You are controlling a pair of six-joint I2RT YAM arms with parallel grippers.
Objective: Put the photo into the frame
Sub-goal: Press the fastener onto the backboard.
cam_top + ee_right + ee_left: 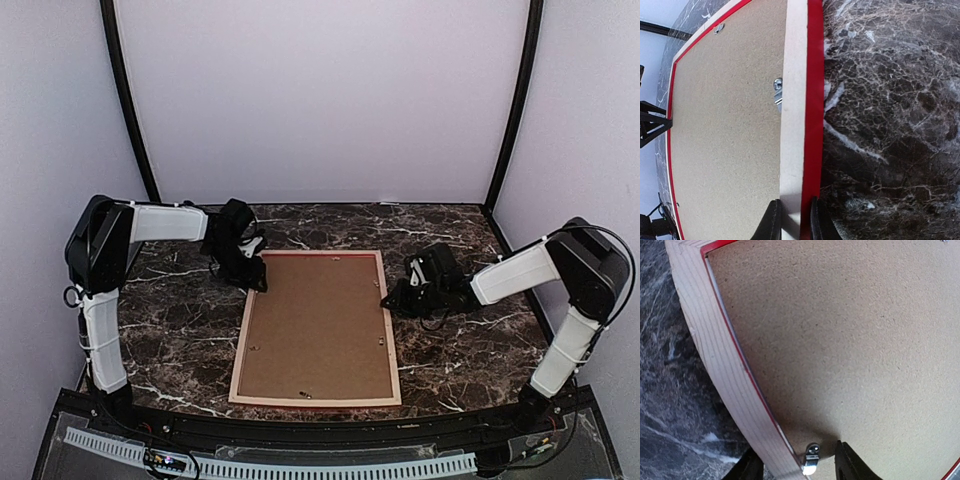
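Two claws on one object: the thin-railed rectangular picture frame, pale wood on its upturned back with red showing at the edges, lies face down in the middle of the dark veined marble desk. A plain brown fibreboard backing board is seated inside the rails. Landscape photo not visible in any view; whether it sits under the board cannot be told. Right claw narrow, pinching the frame's right rail near the far end, one finger on the inner side and one on the red outer side. Left claw at the far-left corner, jaws partly apart, holding nothing: one finger outside the rail, the other over the board, a small silver metal retaining tab between them. Step in hand, as I read it: working the tabs that hold the board, with the right claw steadying. Next move likely calls for the left claw to nudge that tab sideways with one fingertip, lightly, without dragging the frame. Other tabs along the rails would need the same.
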